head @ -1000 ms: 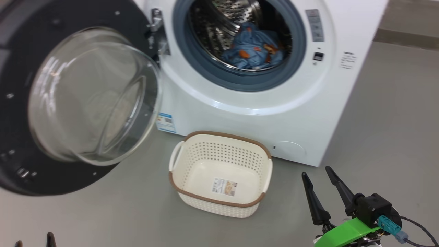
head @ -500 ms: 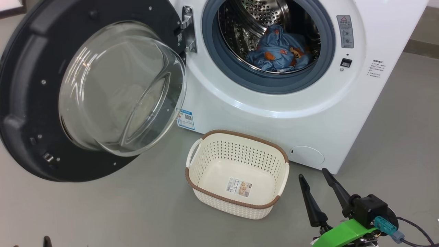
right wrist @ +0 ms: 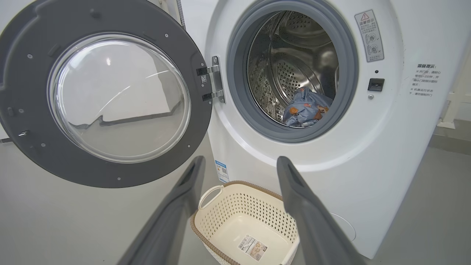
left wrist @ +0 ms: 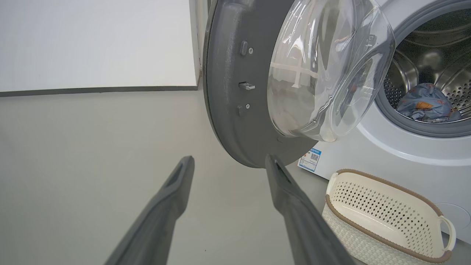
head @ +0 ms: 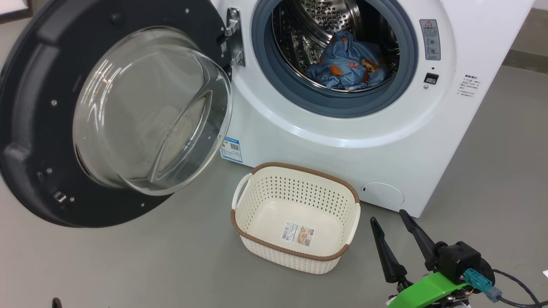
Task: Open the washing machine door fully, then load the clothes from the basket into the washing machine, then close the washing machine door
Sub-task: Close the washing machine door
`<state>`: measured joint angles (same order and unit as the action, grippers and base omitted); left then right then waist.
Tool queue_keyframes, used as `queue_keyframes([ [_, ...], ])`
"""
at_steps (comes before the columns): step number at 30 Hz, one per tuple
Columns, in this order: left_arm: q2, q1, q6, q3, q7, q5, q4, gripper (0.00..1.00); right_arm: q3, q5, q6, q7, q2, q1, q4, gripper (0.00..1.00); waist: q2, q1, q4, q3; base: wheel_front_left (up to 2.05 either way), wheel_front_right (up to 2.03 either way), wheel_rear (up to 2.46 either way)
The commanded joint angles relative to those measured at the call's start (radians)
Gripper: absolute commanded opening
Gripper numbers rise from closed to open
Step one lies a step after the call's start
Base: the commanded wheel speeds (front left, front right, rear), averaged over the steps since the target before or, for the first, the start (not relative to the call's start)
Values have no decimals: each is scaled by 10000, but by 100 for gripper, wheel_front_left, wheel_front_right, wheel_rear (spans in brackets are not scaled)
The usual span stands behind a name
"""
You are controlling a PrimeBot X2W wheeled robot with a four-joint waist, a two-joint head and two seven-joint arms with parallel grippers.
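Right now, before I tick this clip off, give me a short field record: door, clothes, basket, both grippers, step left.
door: washing machine door swung wide open, at the left of the washing machine
clothes: clothes bundled inside the drum
basket: basket on the floor before the machine, holding just its paper label
left gripper: left gripper open, empty
right gripper: right gripper open, empty, right of the basket
step left: close the door
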<state>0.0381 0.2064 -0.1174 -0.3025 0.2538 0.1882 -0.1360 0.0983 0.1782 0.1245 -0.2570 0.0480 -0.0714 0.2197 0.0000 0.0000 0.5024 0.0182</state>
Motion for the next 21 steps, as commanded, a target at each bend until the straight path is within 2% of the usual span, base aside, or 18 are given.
queue_keyframes([
  [1, 123, -181, 63, -353, 80, 110, 169, 100, 283, -66, 62, -48, 22, -425, -214, 100, 0, 0, -5, 6, 0, 0, 0],
  [3, 122, -179, 41, -313, 80, 171, 133, 100, 281, -53, 62, -48, 22, -416, -217, 100, 0, 0, -13, 10, 0, 0, 0],
  [4, 122, -187, 22, -284, 80, 258, 100, 49, 278, -47, 62, -48, 22, -412, -217, 100, 0, 0, -15, 10, 0, 0, 0],
  [5, 122, -201, 6, -270, 80, 312, 94, 19, 273, -39, 62, -48, 22, -406, -220, 100, 0, 0, -17, 8, 0, 0, 0],
  [6, 122, -212, -14, -243, 80, 353, 96, 0, 265, -30, 62, -48, 22, -398, -224, 100, 0, 0, -19, 3, 0, 0, 0],
  [15, 137, -577, -111, -517, 80, 900, 459, 0, 182, 52, 62, -48, 22, -324, -279, 100, 0, 0, -20, -34, 0, 0, 0],
  [21, 526, -1112, -127, -787, 80, 1414, 646, 0, 169, 104, 62, -48, 22, -259, -368, 100, 0, 0, -41, -47, 0, 0, 0],
])
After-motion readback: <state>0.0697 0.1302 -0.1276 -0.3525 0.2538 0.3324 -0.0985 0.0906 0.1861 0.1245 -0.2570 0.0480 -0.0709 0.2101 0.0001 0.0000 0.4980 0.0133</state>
